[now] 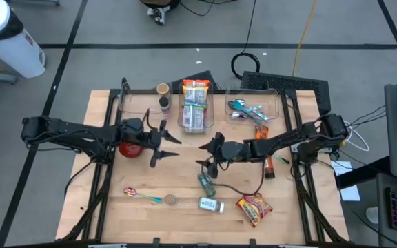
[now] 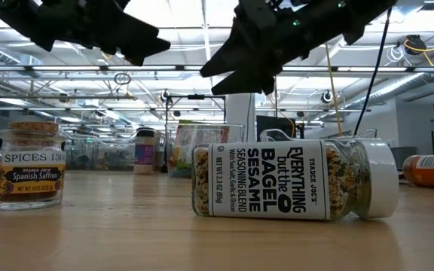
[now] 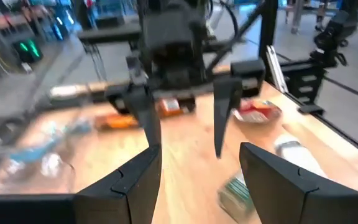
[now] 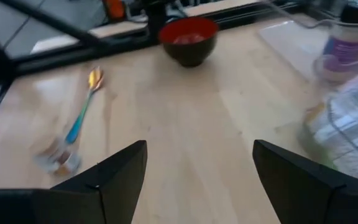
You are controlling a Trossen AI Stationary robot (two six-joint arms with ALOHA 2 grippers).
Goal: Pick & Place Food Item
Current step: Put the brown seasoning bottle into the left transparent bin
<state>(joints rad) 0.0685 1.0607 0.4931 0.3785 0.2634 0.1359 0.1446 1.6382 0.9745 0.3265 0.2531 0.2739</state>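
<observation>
While both grippers hover empty mid-table, left gripper (image 1: 163,143) and right gripper (image 1: 209,154) fingers apart, approach step; next: descend onto green packet (image 1: 206,182).

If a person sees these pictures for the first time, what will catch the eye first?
Probably the two dark arms meeting over the middle of the table: the left gripper and the right gripper face each other, both open and empty. Next, in the low view, the bagel seasoning jar lying on its side near the front edge, and the red bowl beside the left arm.
</observation>
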